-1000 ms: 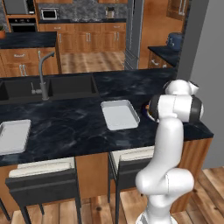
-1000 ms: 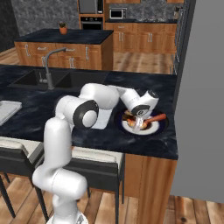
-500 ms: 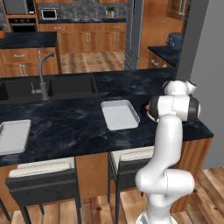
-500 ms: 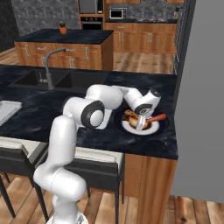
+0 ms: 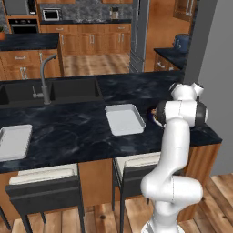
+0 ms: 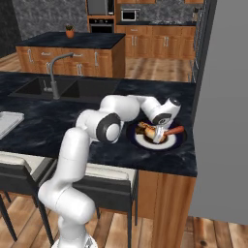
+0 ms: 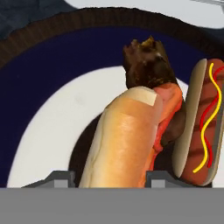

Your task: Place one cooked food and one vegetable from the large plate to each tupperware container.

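The large plate (image 6: 177,142) sits near the counter's right end, just beside the grey wall. Down on it comes the gripper (image 6: 158,136), its fingertips (image 7: 61,178) standing either side of a hot dog bun (image 7: 124,140) that lies on the plate; whether they actually press it I cannot tell. Just beside that bun lies a second hot dog (image 7: 204,122) (yellow and red squiggles on top). One tupperware container (image 5: 124,119) lies left of the plate, another (image 5: 13,142) well beyond.
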